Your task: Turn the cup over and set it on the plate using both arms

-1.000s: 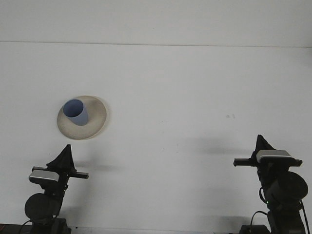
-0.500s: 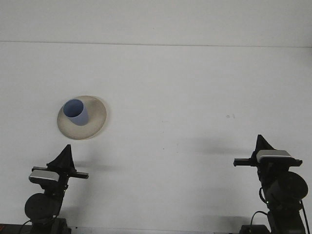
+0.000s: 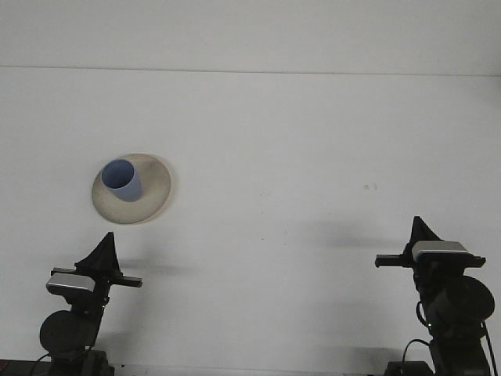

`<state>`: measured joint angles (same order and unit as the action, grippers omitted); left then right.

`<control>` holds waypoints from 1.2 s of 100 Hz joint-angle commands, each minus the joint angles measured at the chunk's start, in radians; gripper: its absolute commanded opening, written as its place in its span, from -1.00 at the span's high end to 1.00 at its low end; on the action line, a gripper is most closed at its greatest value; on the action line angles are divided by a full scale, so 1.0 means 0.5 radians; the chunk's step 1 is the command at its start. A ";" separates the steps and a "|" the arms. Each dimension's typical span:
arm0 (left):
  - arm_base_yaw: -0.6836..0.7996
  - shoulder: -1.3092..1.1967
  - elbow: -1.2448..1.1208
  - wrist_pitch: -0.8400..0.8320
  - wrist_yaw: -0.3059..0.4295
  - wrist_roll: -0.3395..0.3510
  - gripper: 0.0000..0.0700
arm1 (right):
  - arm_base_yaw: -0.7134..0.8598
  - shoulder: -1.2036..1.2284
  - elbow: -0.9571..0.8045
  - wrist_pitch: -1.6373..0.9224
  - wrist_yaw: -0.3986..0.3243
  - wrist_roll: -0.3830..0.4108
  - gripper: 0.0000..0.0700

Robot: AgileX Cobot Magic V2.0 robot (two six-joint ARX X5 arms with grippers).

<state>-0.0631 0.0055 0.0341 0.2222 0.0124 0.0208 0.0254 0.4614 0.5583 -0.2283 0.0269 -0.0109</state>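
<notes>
A blue cup (image 3: 122, 179) stands upright, mouth up, on the left part of a cream plate (image 3: 149, 192) on the white table. My left gripper (image 3: 105, 245) sits low at the front left, below the plate and well apart from it. At the front right my right gripper (image 3: 421, 228) is far from both cup and plate. Each shows a dark pointed top with a round dark body below it.
A white table (image 3: 297, 157) fills the view, its far edge running across the top. Two small dark specks (image 3: 369, 186) mark the surface right of centre.
</notes>
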 commanded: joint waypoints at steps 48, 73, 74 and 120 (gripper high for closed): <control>0.000 -0.005 -0.040 0.020 0.005 0.027 0.97 | 0.001 -0.484 -0.279 0.040 0.001 0.006 0.98; 0.000 -0.005 -0.040 0.020 0.005 0.027 0.97 | -0.021 -0.842 -0.575 0.040 0.001 0.006 0.98; 0.000 -0.005 -0.040 0.020 0.005 0.027 0.97 | -0.024 -0.855 -0.586 0.040 0.001 0.006 0.98; 0.000 -0.005 -0.040 0.016 0.005 0.027 0.97 | -0.046 -0.920 -0.913 0.410 0.001 0.008 0.98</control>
<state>-0.0631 0.0055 0.0341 0.2199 0.0128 0.0208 0.0048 0.0025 0.1192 -0.0643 0.0269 -0.0109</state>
